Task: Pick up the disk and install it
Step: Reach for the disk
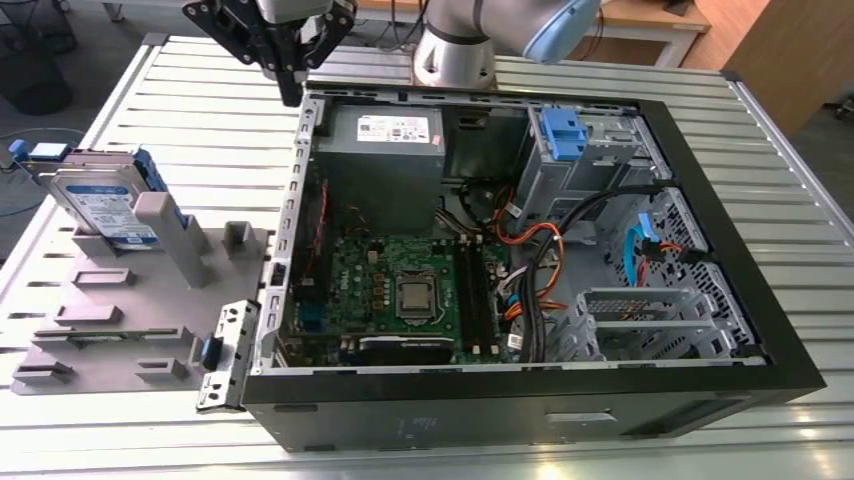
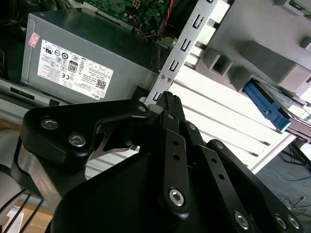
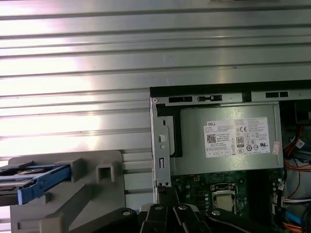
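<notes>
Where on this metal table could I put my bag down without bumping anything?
The ribbed table is bare between the grey holder with the disk and its far edge, on the exterior view's left of the claw. Another bare strip flanks the computer case on the exterior view's right. Inside the case it is crowded: motherboard, cables, drive cages.

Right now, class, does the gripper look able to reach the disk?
Probably yes. The disk stands on edge in the grey holder, its top uncovered, and nothing stands between it and the empty gripper above the computer case wall.
</notes>
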`<state>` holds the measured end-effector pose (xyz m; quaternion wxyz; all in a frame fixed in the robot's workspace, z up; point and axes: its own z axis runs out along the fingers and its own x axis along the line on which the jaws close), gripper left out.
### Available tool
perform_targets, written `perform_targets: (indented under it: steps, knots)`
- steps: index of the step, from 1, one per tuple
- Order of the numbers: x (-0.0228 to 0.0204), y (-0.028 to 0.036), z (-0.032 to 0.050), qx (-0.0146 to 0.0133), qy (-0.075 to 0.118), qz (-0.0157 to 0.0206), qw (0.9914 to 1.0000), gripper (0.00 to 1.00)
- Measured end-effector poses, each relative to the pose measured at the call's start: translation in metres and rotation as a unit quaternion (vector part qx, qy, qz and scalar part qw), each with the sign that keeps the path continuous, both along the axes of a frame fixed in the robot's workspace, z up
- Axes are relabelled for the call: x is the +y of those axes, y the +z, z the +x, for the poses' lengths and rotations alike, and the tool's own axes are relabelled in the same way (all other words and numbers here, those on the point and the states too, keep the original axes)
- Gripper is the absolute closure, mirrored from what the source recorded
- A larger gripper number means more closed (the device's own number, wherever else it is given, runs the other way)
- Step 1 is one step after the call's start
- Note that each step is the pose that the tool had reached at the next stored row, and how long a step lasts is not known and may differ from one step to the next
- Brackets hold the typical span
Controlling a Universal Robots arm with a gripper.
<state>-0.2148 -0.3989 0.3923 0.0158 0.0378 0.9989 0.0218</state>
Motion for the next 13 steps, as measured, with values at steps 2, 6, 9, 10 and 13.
perform_targets:
  steps: [2,6,9,10,13]
  knots:
    - [0.0000,0.0000,-0.0028,-0.0001,0.000,0.0000,1.00000,0.89]
    - [0.0000,-0.0001,-0.0071,-0.0001,0.000,0.0000,1.00000,0.89]
    - [0.0001,-0.0001,-0.0092,-0.0001,0.000,0.0000,1.00000,0.89]
    - [0.0001,-0.0001,-0.0100,-0.0001,0.000,0.0000,1.00000,0.89]
    - [0.0001,-0.0001,-0.0129,-0.0001,0.000,0.0000,1.00000,0.89]
